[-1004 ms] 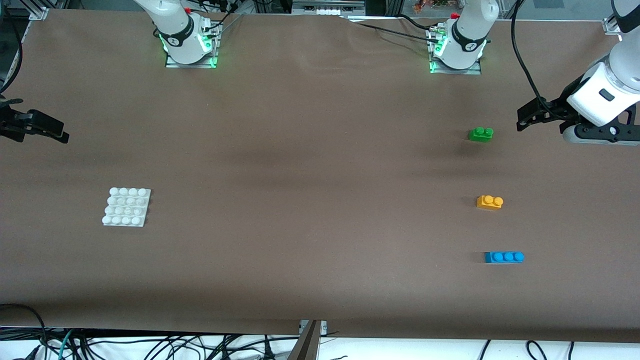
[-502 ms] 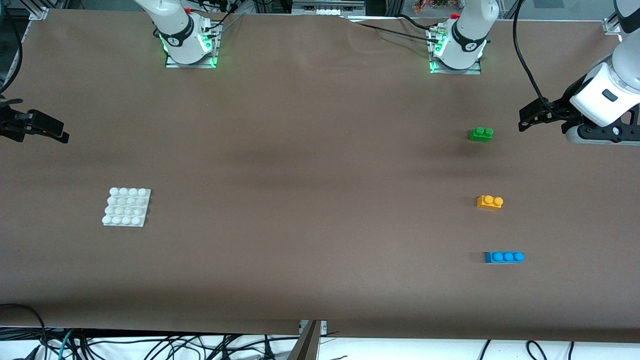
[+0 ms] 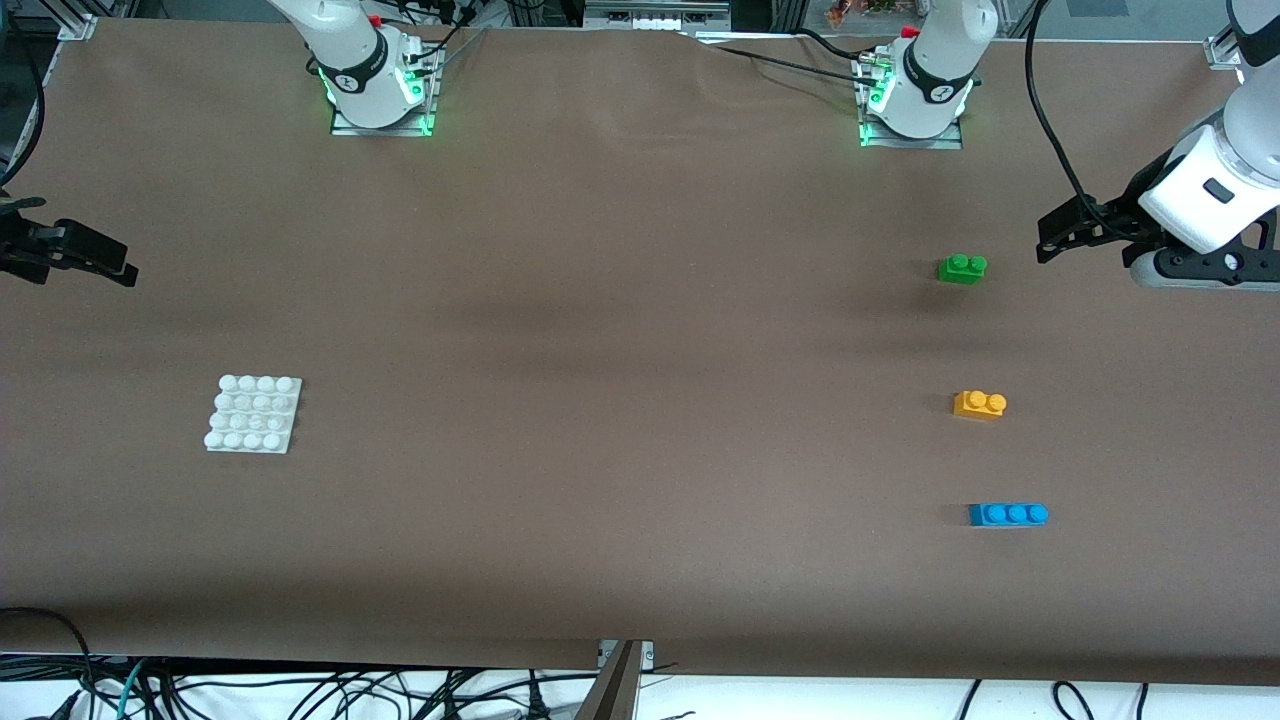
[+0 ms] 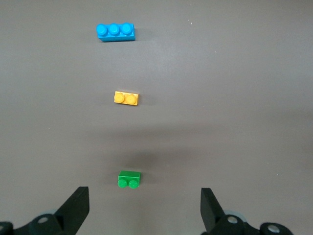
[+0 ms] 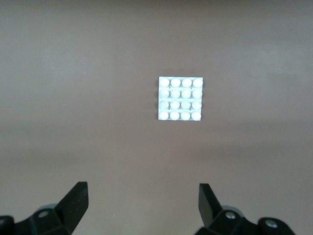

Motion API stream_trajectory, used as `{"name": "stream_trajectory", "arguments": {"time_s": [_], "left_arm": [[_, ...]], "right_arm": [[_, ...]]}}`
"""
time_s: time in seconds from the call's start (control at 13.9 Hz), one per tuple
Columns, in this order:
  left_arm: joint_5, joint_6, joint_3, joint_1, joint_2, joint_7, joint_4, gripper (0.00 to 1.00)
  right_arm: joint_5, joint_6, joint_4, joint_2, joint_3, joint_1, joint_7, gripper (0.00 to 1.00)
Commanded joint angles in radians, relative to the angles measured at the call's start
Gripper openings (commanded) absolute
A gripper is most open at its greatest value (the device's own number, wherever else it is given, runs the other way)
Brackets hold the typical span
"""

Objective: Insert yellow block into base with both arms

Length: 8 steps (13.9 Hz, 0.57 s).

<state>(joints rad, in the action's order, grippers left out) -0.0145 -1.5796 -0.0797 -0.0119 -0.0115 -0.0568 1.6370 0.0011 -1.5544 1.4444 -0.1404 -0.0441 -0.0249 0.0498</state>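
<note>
The yellow block [image 3: 980, 404] [image 4: 126, 98] lies on the brown table toward the left arm's end, between a green brick and a blue brick. The white studded base [image 3: 254, 414] [image 5: 180, 98] lies flat toward the right arm's end. My left gripper [image 3: 1048, 238] [image 4: 144, 205] hangs open and empty over the table beside the green brick. My right gripper [image 3: 120, 268] [image 5: 143, 203] also hangs open and empty, over the table edge at its own end, apart from the base.
The green two-stud brick [image 3: 962, 268] [image 4: 129, 179] lies farther from the front camera than the yellow block. The blue three-stud brick [image 3: 1008, 514] [image 4: 115, 32] lies nearer. Both arm bases [image 3: 380, 90] [image 3: 915, 100] stand along the back edge, with cables near them.
The left arm's hand has hardly moved. The right arm, the base and the bricks have not moved.
</note>
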Motion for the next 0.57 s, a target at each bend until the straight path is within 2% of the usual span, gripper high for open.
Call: {"name": "stream_trajectory", "arguments": {"time_s": [0.0, 0.5], "left_arm": [[0.01, 0.016, 0.0, 0.006, -0.016, -0.009, -0.034, 1.0], [0.01, 0.016, -0.003, 0.012, -0.015, -0.012, -0.034, 1.0]], "right_arm": [[0.0, 0.005, 0.008, 0.008, 0.003, -0.007, -0.004, 1.0], [0.0, 0.005, 0.008, 0.008, 0.003, -0.007, -0.004, 1.0]]}}
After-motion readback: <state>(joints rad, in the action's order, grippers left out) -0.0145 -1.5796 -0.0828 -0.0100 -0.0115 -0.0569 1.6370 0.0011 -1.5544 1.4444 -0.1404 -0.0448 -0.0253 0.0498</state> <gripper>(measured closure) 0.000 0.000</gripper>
